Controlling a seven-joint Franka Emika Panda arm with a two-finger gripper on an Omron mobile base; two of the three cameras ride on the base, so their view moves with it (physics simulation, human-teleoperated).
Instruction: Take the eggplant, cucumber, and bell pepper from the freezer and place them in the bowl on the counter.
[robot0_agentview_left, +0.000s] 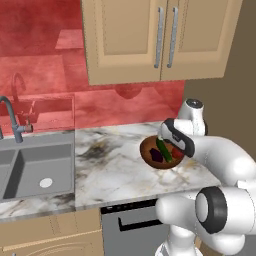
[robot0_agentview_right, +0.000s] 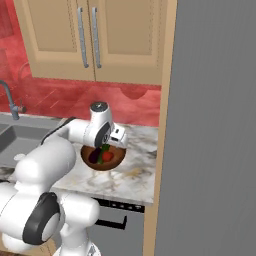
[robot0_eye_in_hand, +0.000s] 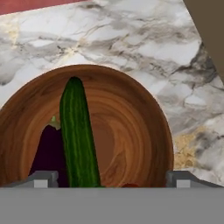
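The pincer hangs low over the bowl, its two tips spread wide apart at the bowl's near rim and gripping nothing; I judge it has nothing left to carry. In the bowl the cucumber lies lengthwise, touching the eggplant beside it, and the bell pepper sits with them. The bowl rests on the marble worktop, close beside the freezer, handy for short transfers.

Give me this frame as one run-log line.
stage: placing done | bowl on counter: cucumber, eggplant, bell pepper inside | gripper: above bowl, open
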